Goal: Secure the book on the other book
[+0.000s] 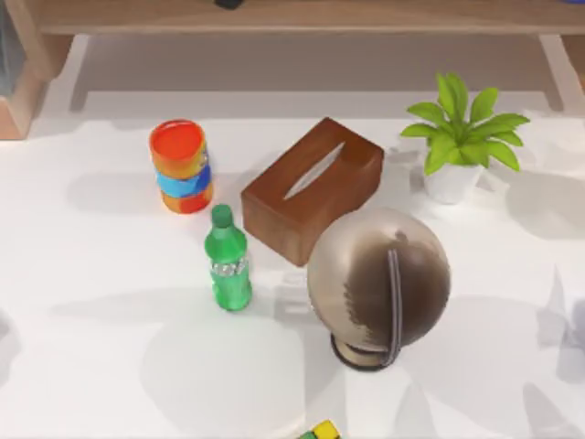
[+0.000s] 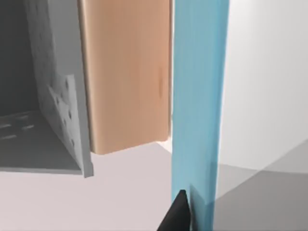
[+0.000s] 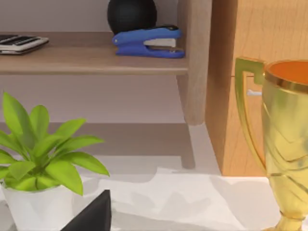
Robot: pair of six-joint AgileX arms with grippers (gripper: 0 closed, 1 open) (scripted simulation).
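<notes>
Blue book (image 2: 198,106) stands upright against my left claw's fingertip (image 2: 179,214); whether the claw clamps it, I cannot tell.

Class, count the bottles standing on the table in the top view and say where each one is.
1. The green bottle stands upright near the table's middle, below the stacked coloured cups, left of the globe and tissue box.

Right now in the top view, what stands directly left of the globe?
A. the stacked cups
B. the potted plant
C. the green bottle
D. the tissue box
C: the green bottle stands upright just left of the globe; the tissue box sits behind them.
</notes>
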